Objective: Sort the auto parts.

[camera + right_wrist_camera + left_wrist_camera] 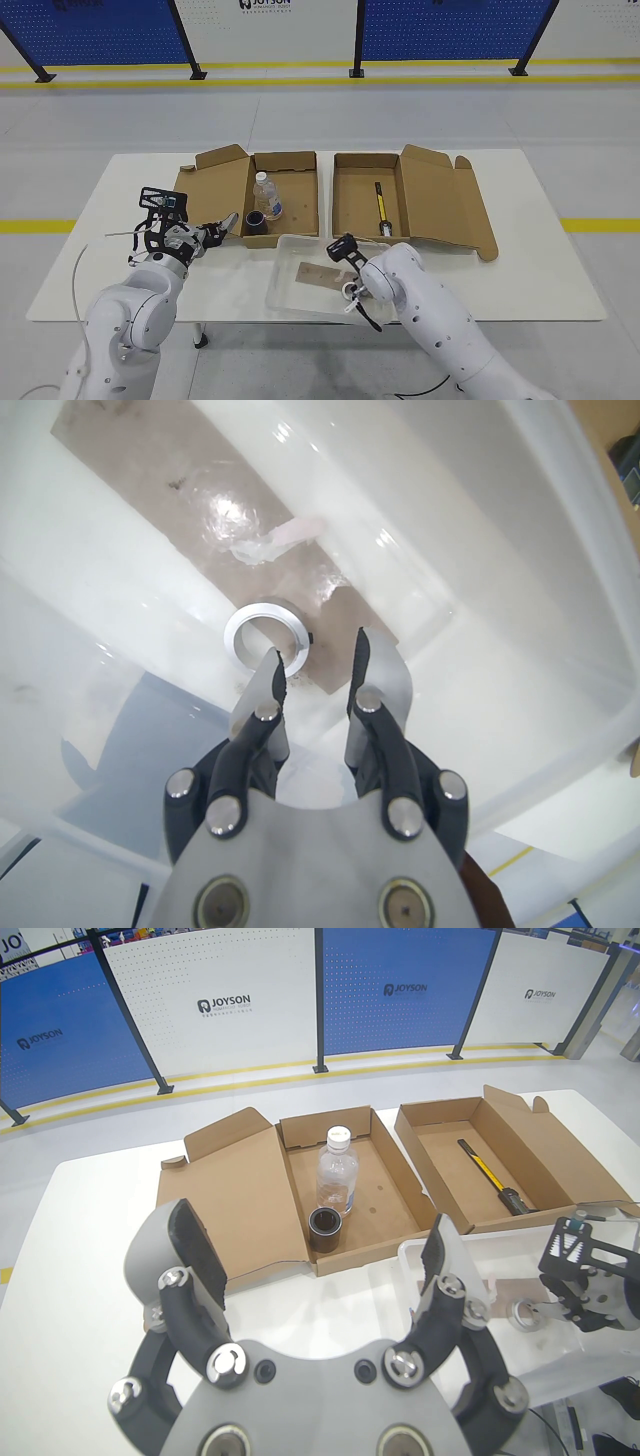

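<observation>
in the clear tray (290, 290) at the front edge of the bench (540, 270): a silver metal ring (266, 605), flat on a brown sheet (125, 465). down over it, the right gripper (318, 645), fingers released and apart, one tip at the rim of the ring, the other just beside it on the outside; contact impossible to tell. off to the side above bare bench, the left gripper (222, 228), fingers spread wide, grasping nothing, near the front corner of the left carton (295, 180). inside that carton: a clear bottle (337, 1178), upright with a white cap, and a black cylinder (325, 1228) standing just in front of it. in the right carton (355, 200): a yellow-and-black caliper (381, 208), lying flat.
</observation>
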`<state>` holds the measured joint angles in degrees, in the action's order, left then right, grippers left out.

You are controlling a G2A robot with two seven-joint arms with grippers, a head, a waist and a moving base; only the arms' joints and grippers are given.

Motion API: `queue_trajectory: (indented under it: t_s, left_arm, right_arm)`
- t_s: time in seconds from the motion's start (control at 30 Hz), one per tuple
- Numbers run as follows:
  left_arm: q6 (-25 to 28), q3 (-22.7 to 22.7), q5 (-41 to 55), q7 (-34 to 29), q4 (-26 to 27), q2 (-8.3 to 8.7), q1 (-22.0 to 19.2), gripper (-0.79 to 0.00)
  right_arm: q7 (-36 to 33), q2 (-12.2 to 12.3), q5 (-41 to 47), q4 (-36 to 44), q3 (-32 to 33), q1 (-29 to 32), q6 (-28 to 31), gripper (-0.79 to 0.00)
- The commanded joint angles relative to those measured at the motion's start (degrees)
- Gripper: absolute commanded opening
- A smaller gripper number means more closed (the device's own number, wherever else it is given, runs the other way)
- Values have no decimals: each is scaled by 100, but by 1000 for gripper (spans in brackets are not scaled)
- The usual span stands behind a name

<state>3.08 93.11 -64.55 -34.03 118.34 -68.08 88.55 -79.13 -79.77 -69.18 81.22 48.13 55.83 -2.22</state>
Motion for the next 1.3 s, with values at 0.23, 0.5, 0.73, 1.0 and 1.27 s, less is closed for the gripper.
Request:
queue_trajectory:
  t_s: [0.23, 0.5, 0.73, 1.0, 1.27]
  left_arm:
    - [0, 0, 0, 0, 0, 0, 0, 0]
    - [0, 0, 0, 0, 0, 0, 0, 0]
    - [0, 0, 0, 0, 0, 0, 0, 0]
    - [0, 0, 0, 0, 0, 0, 0, 0]
    - [0, 0, 0, 0, 0, 0, 0, 0]
  right_arm:
    - [-168, -125, -49, -374, -331, -295, 182, -499]
    - [-141, -233, -14, -743, -499, -502, 237, -499]
    - [-90, -305, 33, -981, -596, -590, 315, -480]
    - [-84, -359, 23, -1103, -655, -625, 357, -554]
    - [-68, -394, 76, -1079, -633, -622, 353, -785]
